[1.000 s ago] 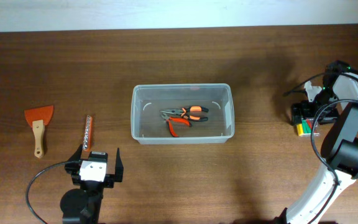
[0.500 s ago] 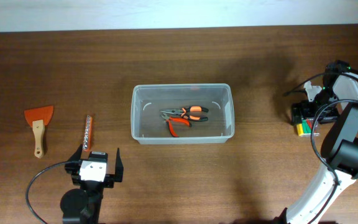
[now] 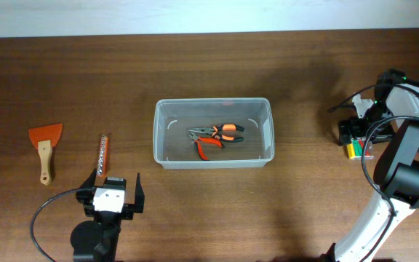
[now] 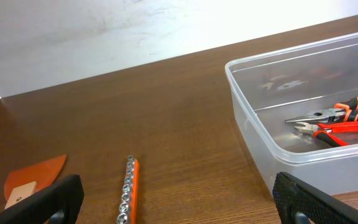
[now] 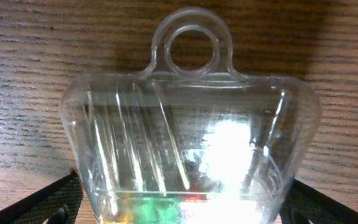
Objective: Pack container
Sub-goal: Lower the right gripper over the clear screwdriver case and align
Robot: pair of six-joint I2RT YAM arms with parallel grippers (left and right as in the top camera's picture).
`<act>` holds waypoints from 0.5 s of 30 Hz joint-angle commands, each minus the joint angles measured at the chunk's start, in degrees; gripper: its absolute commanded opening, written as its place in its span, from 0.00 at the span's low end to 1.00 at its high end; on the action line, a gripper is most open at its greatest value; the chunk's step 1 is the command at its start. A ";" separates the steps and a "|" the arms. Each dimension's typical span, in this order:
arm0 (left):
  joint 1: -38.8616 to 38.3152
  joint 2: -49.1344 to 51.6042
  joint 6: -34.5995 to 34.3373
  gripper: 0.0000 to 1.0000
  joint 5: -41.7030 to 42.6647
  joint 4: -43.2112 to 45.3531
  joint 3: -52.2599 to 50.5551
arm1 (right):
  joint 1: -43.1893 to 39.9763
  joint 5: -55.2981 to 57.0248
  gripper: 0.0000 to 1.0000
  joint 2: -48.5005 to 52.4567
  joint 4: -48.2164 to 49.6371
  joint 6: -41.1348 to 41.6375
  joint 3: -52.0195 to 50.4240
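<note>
Left gripper (image 3: 115, 184): nearest the base, parked over bare wood, fingers spread wide, holding nothing. No shift from a second ago.

Just beyond it: orange plastic strip carrying a row of small metal sockets (image 3: 102, 159). Further left is an orange-bladed scraper with a pale wooden handle (image 3: 45, 149). Both lie loose on the brown wooden table (image 3: 304, 211), both unmoved.

Mid-table: large clear plastic rectangular container (image 3: 214, 164), well apart from both grippers. It already holds two pairs of pliers, one orange-and-black handled (image 3: 226, 130), one red handled (image 3: 206, 148). Contents unchanged.

Far right: the only change. The right arm's head has edged slightly left and away over the small clear plastic case with a hanging loop (image 5: 188, 162) and green, yellow and red pieces inside. The right gripper (image 5: 182, 211) is spread wide, a finger on each side of the case. Whether the fingers touch its sides, cannot tell.

Reading: the right arm looks to be lining up a grasp on the case. Three items remain outside the container.
</note>
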 commanded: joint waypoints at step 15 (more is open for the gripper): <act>0.28 -0.44 -0.28 0.99 0.59 0.02 -0.31 | 0.66 0.92 0.73 0.42 0.59 -0.15 -0.66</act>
